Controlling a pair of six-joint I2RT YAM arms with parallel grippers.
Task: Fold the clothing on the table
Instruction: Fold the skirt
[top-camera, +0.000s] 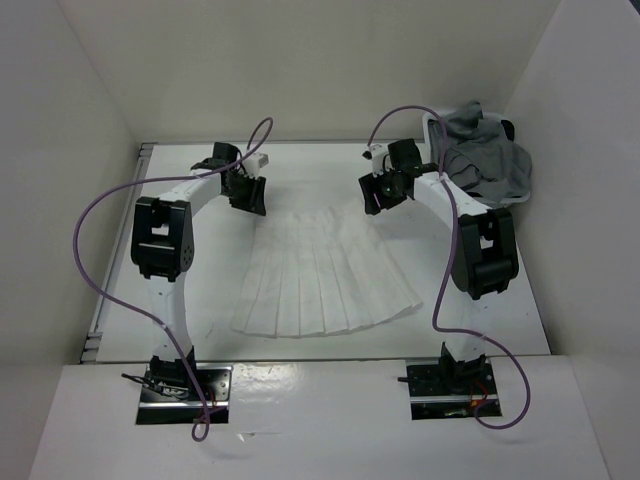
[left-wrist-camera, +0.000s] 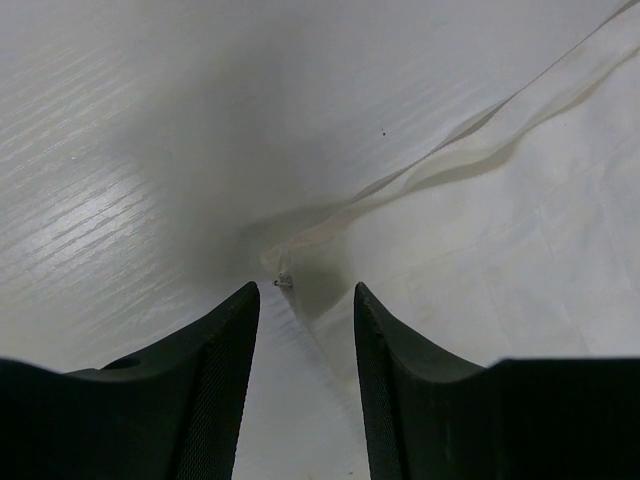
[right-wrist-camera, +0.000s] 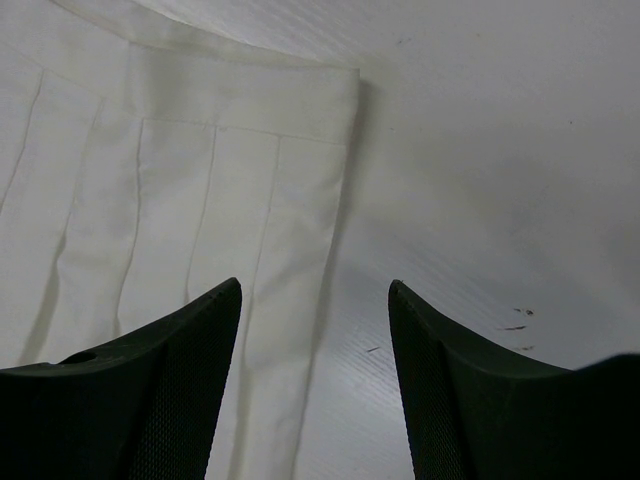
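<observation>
The clothing, a white pleated skirt (top-camera: 325, 275), lies fanned out flat on the table (top-camera: 215, 270), its narrow waistband at the far side. My left gripper (top-camera: 247, 195) hovers low at the waistband's left end. In the left wrist view its fingers (left-wrist-camera: 305, 290) stand apart, with the skirt's corner (left-wrist-camera: 283, 281) and side edge (left-wrist-camera: 520, 250) lying between and just ahead of them, not pinched. My right gripper (top-camera: 378, 195) is at the waistband's right end. It is open (right-wrist-camera: 315, 285), straddling the skirt's right edge (right-wrist-camera: 200, 200), with bare table under its right finger.
A small grey bin holding grey garments (top-camera: 485, 160) stands at the far right, just behind the right arm. White walls close in the table on three sides. Purple cables loop off both arms.
</observation>
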